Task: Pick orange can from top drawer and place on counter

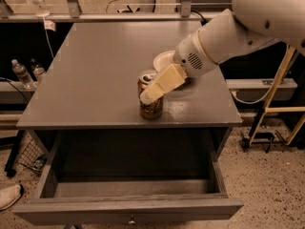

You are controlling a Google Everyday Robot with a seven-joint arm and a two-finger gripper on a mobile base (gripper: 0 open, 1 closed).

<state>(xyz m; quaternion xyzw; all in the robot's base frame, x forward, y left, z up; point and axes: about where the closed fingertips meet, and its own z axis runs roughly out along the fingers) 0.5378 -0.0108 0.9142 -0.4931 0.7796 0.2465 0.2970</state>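
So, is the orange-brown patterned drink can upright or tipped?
Upright: can stands on flat grey counter, silver top up; cream gripper at its upper side.

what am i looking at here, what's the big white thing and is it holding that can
The big white thing is a robot arm, reaching in from the upper right. The cream-coloured part at its end is the gripper, the piece that does the grasping. It sits against the top of the orange can. The can stands upright on the grey counter, near its front edge. Whether the can is gripped or only touched cannot be told. Behind the gripper lies a white bowl. Below, the top drawer is pulled open, its inside dark. There is only one view, from a single camera looking down from the drawer side. Where that camera is mounted is not shown.
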